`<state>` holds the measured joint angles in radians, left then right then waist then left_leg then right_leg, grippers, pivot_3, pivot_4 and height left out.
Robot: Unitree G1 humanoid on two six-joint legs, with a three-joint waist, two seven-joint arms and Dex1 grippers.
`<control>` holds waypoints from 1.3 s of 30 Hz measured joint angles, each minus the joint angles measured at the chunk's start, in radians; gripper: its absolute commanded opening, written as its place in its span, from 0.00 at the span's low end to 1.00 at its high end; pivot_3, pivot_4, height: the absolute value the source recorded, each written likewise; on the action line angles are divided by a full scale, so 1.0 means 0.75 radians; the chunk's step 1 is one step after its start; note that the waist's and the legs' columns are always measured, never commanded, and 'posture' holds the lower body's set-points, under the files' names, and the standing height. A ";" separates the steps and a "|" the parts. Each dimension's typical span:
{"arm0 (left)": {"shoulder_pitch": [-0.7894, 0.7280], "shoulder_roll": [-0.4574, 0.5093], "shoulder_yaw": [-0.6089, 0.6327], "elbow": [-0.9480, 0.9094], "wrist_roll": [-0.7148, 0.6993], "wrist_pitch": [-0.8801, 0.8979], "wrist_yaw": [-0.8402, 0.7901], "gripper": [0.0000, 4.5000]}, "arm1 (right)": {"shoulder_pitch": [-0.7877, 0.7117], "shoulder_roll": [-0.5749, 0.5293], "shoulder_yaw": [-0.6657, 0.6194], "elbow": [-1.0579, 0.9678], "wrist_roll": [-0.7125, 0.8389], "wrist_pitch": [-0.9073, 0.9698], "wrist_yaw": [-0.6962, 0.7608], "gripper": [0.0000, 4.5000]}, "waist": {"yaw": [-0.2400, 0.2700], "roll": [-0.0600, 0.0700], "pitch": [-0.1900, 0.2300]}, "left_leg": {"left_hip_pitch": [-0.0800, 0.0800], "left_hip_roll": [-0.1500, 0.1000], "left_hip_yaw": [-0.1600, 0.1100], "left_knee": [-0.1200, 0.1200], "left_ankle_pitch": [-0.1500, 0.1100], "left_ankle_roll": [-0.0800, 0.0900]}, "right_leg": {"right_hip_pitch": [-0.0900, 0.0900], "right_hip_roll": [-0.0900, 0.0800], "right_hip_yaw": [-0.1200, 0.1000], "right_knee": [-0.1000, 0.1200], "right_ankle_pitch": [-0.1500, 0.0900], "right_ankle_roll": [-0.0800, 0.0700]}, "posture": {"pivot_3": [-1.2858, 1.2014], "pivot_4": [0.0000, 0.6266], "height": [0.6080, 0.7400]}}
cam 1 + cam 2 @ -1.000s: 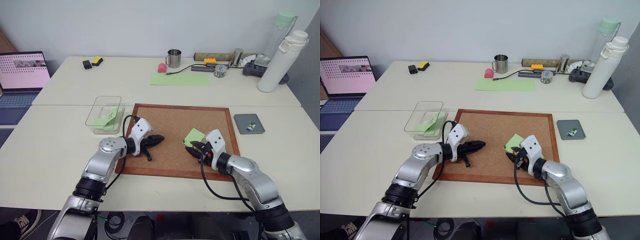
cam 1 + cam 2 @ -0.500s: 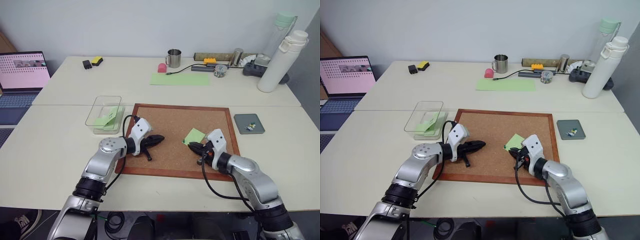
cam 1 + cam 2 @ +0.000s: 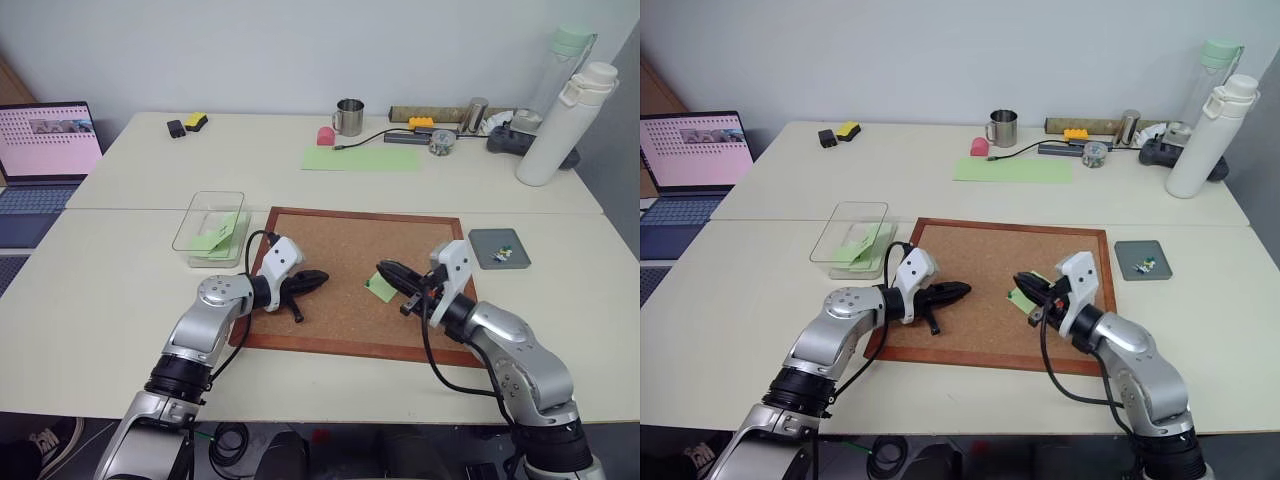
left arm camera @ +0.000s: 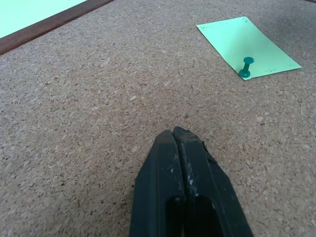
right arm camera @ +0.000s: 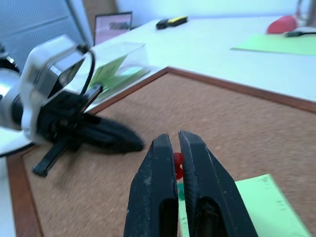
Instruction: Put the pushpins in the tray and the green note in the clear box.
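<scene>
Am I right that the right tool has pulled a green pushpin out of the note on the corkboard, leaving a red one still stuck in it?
Not quite: the colours are swapped. The right wrist view shows the right tool pinching a red pushpin; the left wrist view shows a green pushpin stuck in the green note on the corkboard.

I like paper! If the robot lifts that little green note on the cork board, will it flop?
Probably floppy and very light: the green note is one thin sheet lying flat on the cork board. A green pin stands in it, so pulling now might tear it or leave it stuck.
</scene>
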<state>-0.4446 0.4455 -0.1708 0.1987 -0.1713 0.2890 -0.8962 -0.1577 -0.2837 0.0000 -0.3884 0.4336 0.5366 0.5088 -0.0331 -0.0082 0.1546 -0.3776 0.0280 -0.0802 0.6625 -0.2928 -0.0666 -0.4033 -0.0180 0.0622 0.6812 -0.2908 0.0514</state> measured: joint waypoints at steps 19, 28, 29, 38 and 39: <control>-0.001 0.001 0.002 0.008 0.002 -0.015 -0.012 0.00 | -0.445 -0.227 -0.431 1.051 -0.167 -0.226 -0.231 0.14 | -0.003 0.001 0.000 | 0.001 0.000 0.004 -0.001 0.000 0.000 | 0.000 0.000 0.003 0.001 0.000 0.000 | 0.52 0.24 1.00; 0.028 0.014 0.009 -0.038 0.001 0.005 0.003 0.00 | -0.497 -0.237 -0.429 1.178 -0.185 -0.317 -0.197 0.43 | -0.006 0.001 0.000 | 0.001 0.000 0.004 -0.001 0.000 0.000 | 0.000 0.000 0.004 0.000 0.000 0.000 | 0.52 0.24 1.00; 0.028 0.015 0.009 -0.040 0.001 0.007 0.004 0.00 | -0.496 -0.239 -0.429 1.178 -0.185 -0.319 -0.191 0.43 | -0.007 0.001 0.000 | 0.001 0.000 0.004 -0.001 0.000 0.000 | 0.000 0.000 0.003 0.000 0.000 0.000 | 0.52 0.24 1.00; 0.027 0.014 0.009 -0.040 0.001 0.010 0.012 0.00 | -0.469 -0.251 -0.423 1.136 -0.191 -0.321 -0.181 0.43 | -0.010 0.001 0.000 | 0.001 0.000 0.004 -0.001 0.000 0.000 | 0.000 0.000 0.003 0.000 0.000 0.000 | 0.52 0.24 1.00; 0.025 0.014 0.008 -0.038 0.001 0.011 0.011 0.00 | -0.463 -0.257 -0.416 1.135 -0.197 -0.324 -0.181 0.43 | -0.010 0.001 0.000 | 0.001 0.000 0.004 -0.001 0.000 0.000 | 0.000 0.000 0.003 0.000 0.000 0.000 | 0.52 0.24 1.00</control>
<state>-0.4260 0.4561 -0.1647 0.1705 -0.1705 0.2969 -0.8879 -0.5050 -0.4764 -0.3118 0.4629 0.2859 0.2934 0.3734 -0.0406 -0.0074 0.1548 -0.3768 0.0281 -0.0772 0.6619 -0.2928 -0.0666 -0.4035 -0.0183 0.0648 0.6814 -0.2907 0.0514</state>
